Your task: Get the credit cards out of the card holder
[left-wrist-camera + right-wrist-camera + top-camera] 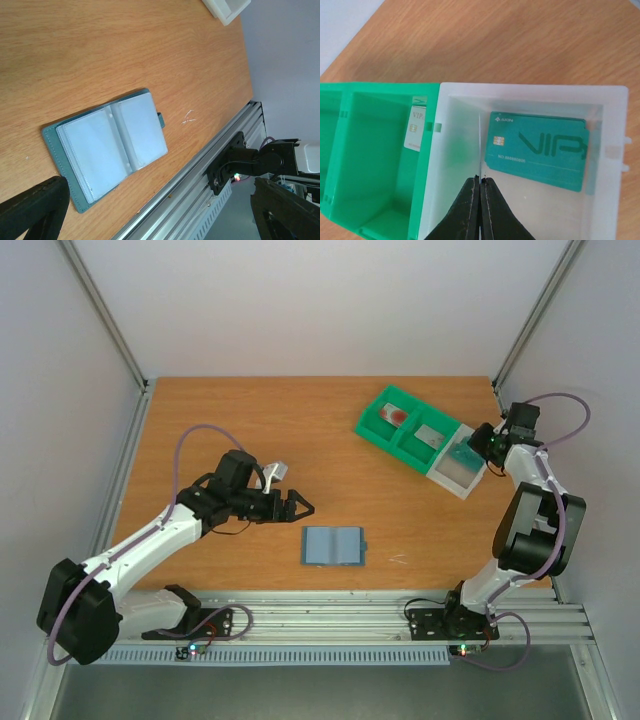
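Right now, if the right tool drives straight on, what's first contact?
Probably the floor of the white bin, just left of the teal card; the right tool points into it. Depth unclear.

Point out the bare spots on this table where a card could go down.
The table is bare along its far edge left of the green bins, and between the card holder and the white bin. Crowded: the far right, where the right gripper hangs over the white bin.
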Available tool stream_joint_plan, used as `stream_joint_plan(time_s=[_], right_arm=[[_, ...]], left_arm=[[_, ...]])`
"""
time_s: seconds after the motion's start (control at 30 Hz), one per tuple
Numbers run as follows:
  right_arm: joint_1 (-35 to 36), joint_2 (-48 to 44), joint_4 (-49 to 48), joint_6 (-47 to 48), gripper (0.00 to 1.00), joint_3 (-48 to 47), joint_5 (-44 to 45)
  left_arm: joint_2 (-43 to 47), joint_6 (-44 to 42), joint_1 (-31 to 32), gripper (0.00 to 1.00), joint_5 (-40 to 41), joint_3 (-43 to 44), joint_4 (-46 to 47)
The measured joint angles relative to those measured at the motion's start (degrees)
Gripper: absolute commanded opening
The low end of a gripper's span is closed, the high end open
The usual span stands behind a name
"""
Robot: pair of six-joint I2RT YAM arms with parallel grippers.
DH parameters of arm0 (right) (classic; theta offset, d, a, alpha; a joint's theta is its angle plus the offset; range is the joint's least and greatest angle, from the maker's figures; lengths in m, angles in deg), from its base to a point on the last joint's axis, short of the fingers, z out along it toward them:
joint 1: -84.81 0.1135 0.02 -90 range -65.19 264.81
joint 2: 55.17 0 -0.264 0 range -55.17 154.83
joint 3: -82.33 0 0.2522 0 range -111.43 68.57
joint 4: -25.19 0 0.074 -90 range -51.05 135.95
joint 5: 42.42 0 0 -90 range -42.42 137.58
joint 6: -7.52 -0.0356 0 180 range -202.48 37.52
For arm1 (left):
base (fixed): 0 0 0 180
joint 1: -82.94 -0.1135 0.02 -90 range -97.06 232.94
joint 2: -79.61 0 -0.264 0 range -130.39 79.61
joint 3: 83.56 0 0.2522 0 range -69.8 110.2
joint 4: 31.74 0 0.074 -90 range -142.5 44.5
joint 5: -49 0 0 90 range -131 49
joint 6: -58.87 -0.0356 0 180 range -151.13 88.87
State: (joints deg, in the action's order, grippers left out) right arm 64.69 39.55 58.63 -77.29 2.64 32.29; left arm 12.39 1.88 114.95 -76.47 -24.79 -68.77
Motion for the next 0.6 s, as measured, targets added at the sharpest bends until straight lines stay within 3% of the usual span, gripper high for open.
stream_joint_plan(time_s=[0.6], right_arm=[[-0.2,7.0,-1.3,-0.4,0.01,-2.8,-3.3]], left_arm=[[0.0,0.1,0.0,0.99,0.6,0.0,0.0]])
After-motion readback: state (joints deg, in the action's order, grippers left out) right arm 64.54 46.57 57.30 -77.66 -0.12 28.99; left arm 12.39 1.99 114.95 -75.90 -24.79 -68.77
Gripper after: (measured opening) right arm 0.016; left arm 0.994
